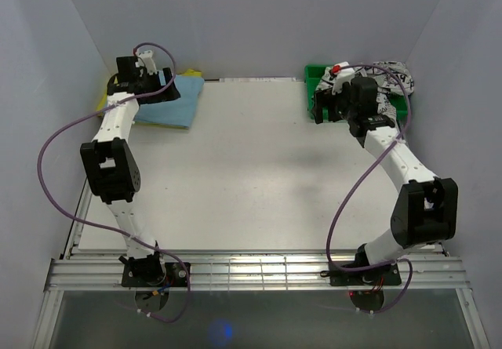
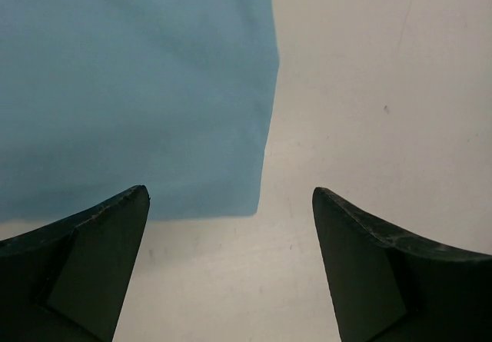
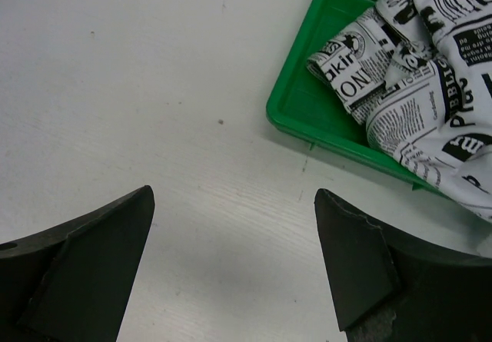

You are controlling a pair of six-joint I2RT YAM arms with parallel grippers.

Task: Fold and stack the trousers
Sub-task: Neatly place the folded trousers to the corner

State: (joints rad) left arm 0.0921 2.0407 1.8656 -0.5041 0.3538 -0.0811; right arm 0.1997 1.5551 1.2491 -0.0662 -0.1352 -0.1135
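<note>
Left end effector (image 2: 231, 196) spread wide above trousers (image 2: 131, 81) corner, table (image 2: 377, 127) beside

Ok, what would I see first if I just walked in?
The light blue trousers, folded flat at the far left of the table, with yellow cloth peeking out at their edge. Then the bright green bin at the far right, holding crumpled black-on-white printed cloth. The left gripper and right gripper both hang open.

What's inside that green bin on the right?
A crumpled black-and-white printed cloth lies in the green bin, leaving part of its floor bare. Anything beneath the cloth is covered and cannot be seen.
</note>
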